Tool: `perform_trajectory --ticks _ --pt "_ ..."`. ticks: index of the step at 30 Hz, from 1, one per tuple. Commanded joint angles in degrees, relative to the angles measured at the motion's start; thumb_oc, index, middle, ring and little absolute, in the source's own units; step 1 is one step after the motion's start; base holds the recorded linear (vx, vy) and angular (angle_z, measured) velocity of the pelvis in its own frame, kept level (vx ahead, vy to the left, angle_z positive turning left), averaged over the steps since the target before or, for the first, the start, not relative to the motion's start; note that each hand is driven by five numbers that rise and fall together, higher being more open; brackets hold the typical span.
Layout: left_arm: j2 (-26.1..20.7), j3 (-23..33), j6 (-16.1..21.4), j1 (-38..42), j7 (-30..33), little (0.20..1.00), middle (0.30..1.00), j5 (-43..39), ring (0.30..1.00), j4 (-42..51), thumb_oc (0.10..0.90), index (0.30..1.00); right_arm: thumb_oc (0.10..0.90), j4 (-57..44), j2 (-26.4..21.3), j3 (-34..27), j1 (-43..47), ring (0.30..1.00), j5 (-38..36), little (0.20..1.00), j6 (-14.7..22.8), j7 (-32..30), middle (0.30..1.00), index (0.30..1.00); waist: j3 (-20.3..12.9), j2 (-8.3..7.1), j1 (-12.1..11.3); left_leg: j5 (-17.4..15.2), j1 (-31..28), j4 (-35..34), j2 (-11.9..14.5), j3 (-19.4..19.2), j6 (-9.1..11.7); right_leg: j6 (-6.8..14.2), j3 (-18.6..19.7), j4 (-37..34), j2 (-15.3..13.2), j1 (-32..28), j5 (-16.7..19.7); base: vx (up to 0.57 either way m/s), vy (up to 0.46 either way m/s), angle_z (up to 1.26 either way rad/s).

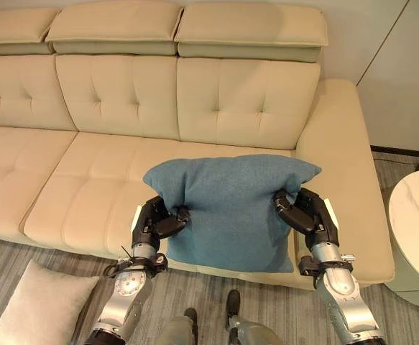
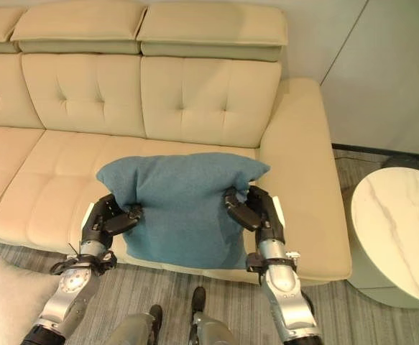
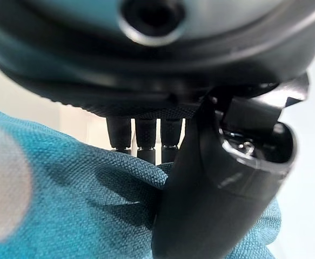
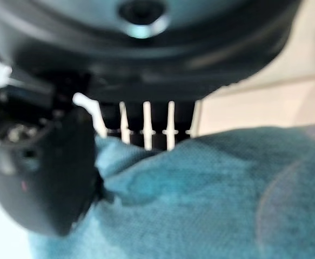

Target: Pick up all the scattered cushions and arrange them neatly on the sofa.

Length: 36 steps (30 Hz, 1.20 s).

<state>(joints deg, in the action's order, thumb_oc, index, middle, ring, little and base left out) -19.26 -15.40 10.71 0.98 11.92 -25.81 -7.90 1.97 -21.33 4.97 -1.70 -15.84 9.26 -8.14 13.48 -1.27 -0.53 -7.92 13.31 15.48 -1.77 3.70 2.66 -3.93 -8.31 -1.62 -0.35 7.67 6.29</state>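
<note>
The blue cushion [image 1: 231, 212] is over the front edge of the beige sofa [image 1: 87, 194], before the seat nearest the armrest. The left hand [image 1: 155, 221] holds its side at 9 o'clock, thumb and fingers [image 3: 146, 135] clamped on the cloth. The right hand [image 1: 302, 212] pinches the opposite side at 3 o'clock in the same way. A pale cushion [image 1: 40, 305] lies on the floor at 7 o'clock. A round white side table [image 1: 417, 223] stands near the armrest, at 3 o'clock.
</note>
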Motion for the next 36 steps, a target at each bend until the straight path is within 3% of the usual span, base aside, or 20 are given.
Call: perform_trajectory --ticks 1,2,4,11,16,18,20,24,27,36 --pt "0.23 -1.58 7.04 6.68 -4.26 0.300 0.300 1.14 0.300 11.02 0.400 0.300 0.400 -7.37 1.39 1.42 5.43 0.300 -1.74 0.300 8.01 1.56 0.300 0.300 -5.30 -0.30 -0.80 5.17 -1.62 -7.33 0.25 0.15 -0.27 7.20 0.97 1.44 -1.22 -5.92 -9.18 0.21 0.118 -0.14" --pt "0.12 -1.41 6.99 6.71 -4.09 0.300 0.300 1.19 0.300 11.31 0.400 0.300 0.400 -7.09 1.47 1.32 5.48 0.300 -1.62 0.300 7.99 1.23 0.300 0.300 -4.99 -0.06 -1.46 7.70 0.34 -9.83 0.17 0.91 0.03 7.05 1.62 1.19 -0.75 -7.20 -9.94 0.16 0.095 -0.11" --pt "0.09 -1.36 7.11 6.45 -4.28 0.300 0.300 0.93 0.300 11.35 0.400 0.300 0.400 -7.13 1.72 1.20 5.36 0.300 -1.53 0.300 7.90 1.24 0.300 0.300 -5.06 0.12 -1.94 8.60 0.64 -11.66 0.37 1.02 0.02 6.98 2.36 1.21 -0.27 -8.18 -10.76 0.16 0.119 -0.18" --pt "-1.40 -1.39 6.59 5.23 -4.71 0.300 0.300 0.84 0.300 11.84 0.400 0.300 0.400 -7.67 2.98 1.70 4.21 0.300 -0.82 0.300 7.21 2.14 0.300 0.300 -6.97 -0.94 -2.22 7.83 -3.16 -12.31 0.25 0.06 -1.49 8.09 4.54 2.78 -2.29 -9.34 -11.86 0.18 0.185 -0.31" --pt "-2.84 0.10 6.71 5.08 -4.22 0.300 0.300 1.66 0.300 12.50 0.400 0.300 0.400 -7.85 4.45 2.66 5.53 0.300 -0.42 0.300 6.83 3.00 0.300 0.300 -6.53 -1.01 -3.24 5.29 -5.06 -10.86 -0.17 -2.10 -4.05 10.59 6.21 11.29 -4.72 -6.14 -12.09 0.07 0.213 -0.27" --pt "-3.54 1.18 7.21 5.26 -3.85 0.300 0.300 1.90 0.300 12.85 0.400 0.300 0.400 -8.00 4.55 2.71 6.42 0.300 0.29 0.300 6.71 3.32 0.300 0.300 -5.36 -0.31 -2.71 5.02 -5.97 -11.16 -0.02 -2.61 -5.17 12.23 7.09 18.80 -5.19 -1.99 -9.52 0.00 0.162 -0.17" --pt "-3.54 1.46 7.28 5.25 -3.82 0.300 0.300 2.09 0.300 13.06 0.400 0.300 0.400 -8.19 4.57 2.51 6.46 0.300 0.50 0.300 6.69 3.37 0.300 0.300 -5.24 -0.02 -2.59 4.95 -6.22 -11.52 -0.03 -2.55 -5.34 12.19 7.29 19.98 -5.19 -0.67 -9.37 0.03 0.104 -0.02" --pt "-3.23 1.43 7.67 6.30 -3.16 0.300 0.300 2.99 0.300 12.62 0.400 0.300 0.400 -7.14 3.97 2.59 7.59 0.300 1.57 0.300 7.12 2.65 0.300 0.300 -4.89 0.18 -1.72 4.58 -8.12 -13.51 -0.75 -2.14 -5.20 10.79 5.41 13.09 -4.48 2.29 -8.83 0.09 0.015 0.00" --pt "-2.81 1.34 7.63 6.71 -3.68 0.300 0.300 3.92 0.300 12.97 0.400 0.300 0.400 -7.96 3.86 1.35 6.77 0.300 2.29 0.300 7.17 2.75 0.300 0.300 -5.28 -0.41 -1.58 4.23 -7.90 -13.08 -1.68 -1.32 -5.07 10.89 5.22 7.94 -4.93 -0.73 -8.51 0.12 -0.054 0.06" --pt "-2.07 -0.05 7.85 11.63 -0.97 0.300 0.300 5.83 0.300 12.99 0.400 0.300 0.400 -6.70 2.11 2.54 11.99 0.300 3.99 0.300 7.05 0.31 0.300 0.300 -7.85 0.96 -1.08 5.81 -9.98 -19.15 -0.11 -0.75 -3.33 9.48 4.02 1.22 -3.37 -3.13 -7.69 0.12 -0.067 0.10"
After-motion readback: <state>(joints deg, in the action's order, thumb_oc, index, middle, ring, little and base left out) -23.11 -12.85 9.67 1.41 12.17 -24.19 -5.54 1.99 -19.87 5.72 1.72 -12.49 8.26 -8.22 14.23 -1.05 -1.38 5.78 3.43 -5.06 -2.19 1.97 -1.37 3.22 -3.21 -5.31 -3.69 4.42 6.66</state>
